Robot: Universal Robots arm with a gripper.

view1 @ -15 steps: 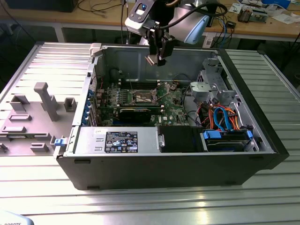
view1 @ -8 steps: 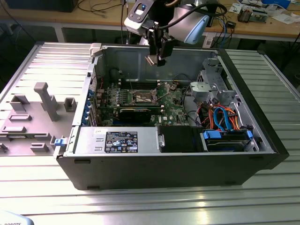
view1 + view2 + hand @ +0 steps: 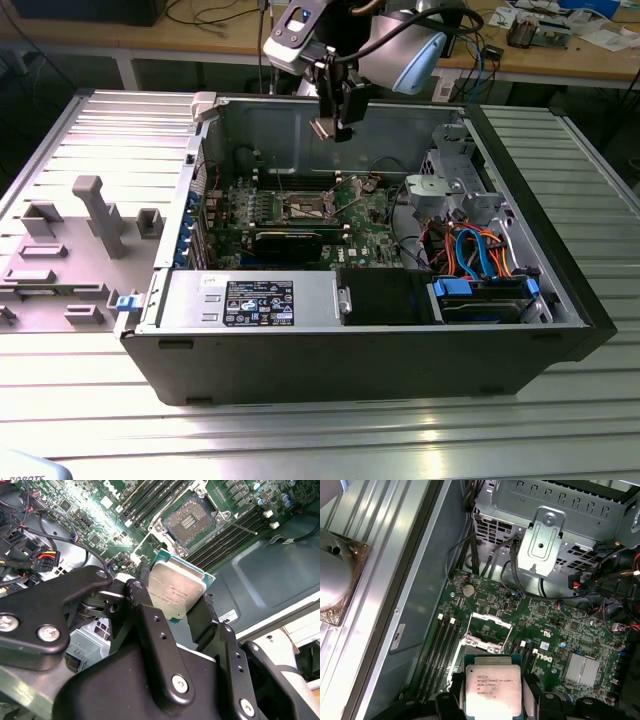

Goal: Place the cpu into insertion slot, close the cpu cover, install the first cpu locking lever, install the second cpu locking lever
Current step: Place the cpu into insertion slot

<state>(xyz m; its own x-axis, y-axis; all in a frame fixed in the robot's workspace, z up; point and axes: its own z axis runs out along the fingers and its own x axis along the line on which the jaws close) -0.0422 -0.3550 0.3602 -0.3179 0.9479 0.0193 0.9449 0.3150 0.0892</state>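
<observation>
My gripper (image 3: pixel 335 118) hangs above the open computer case, shut on the cpu (image 3: pixel 322 128), a small square chip with a silver-grey top. In both wrist views the black fingers (image 3: pixel 142 605) clamp the cpu (image 3: pixel 175 591) (image 3: pixel 492 687) by two opposite edges, its metal top facing the cameras. The insertion slot (image 3: pixel 190 522) (image 3: pixel 305 207) lies uncovered on the green board well below the chip, its dark centre showing inside a silvery rim. The cpu cover (image 3: pixel 492 620), a thin silvery frame, stands raised at the slot's edge. A thin lever rod (image 3: pixel 243 527) sticks out beside the slot.
A long black card (image 3: pixel 290 240) lies across the board in front of the slot. A metal drive cage (image 3: pixel 450 185) with orange and blue cables fills the exterior view's right side of the case. A grey fixture (image 3: pixel 95 215) stands outside on the left. My arm's base rests on the ribbed table.
</observation>
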